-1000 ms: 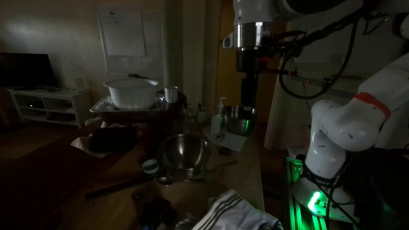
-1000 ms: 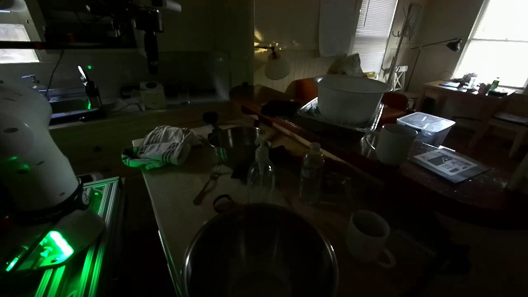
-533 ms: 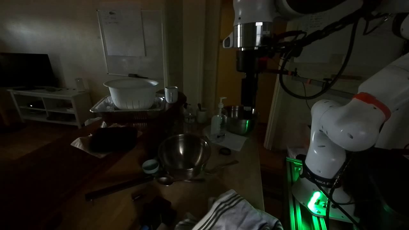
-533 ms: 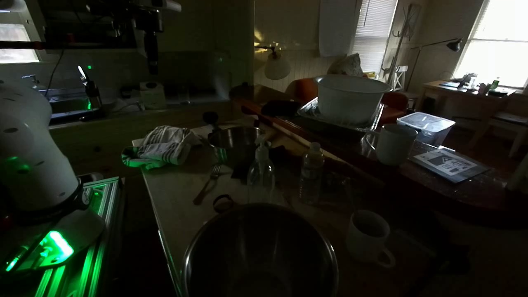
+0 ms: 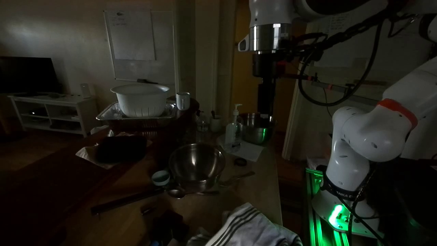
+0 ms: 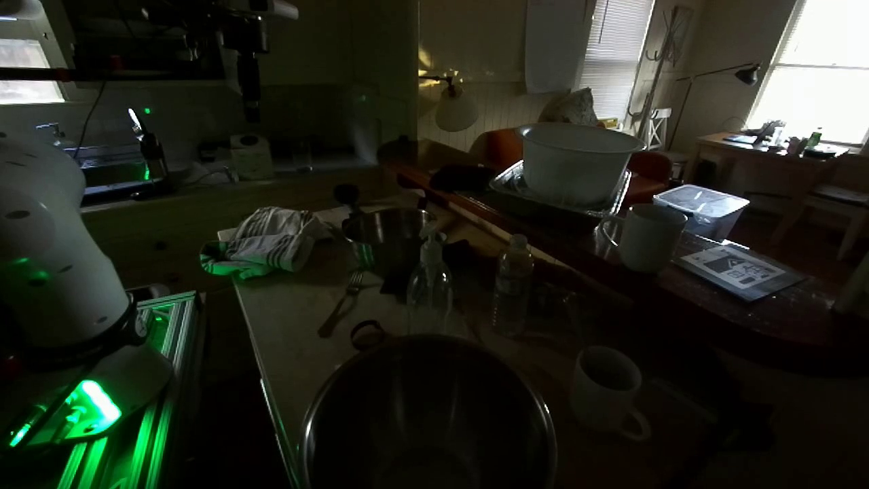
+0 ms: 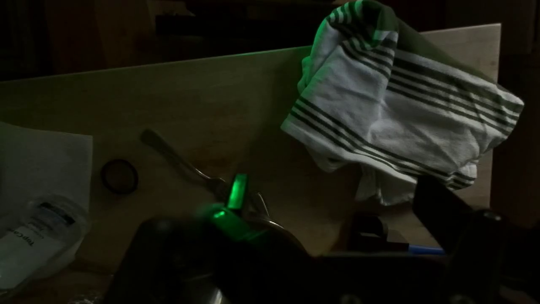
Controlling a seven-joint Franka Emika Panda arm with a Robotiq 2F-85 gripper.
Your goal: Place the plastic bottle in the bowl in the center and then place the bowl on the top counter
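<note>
Lower than wide-spread, empty pincer [image 7: 330, 183], and farther from robot base [image 5: 327, 203]: plastic bottle [image 6: 512, 288] with vertical long axis, on tabletop [image 6: 282, 319], apart from bowl [image 5: 195, 165]. Likely needed: outward reach before descent.

Green glints on my black gripper [image 7: 331, 188], dark stripes cross the white dish towel [image 7: 400, 105], the mixing bowl [image 5: 196, 161] shines silver, the plastic bottle [image 6: 512, 288] clear.
</note>
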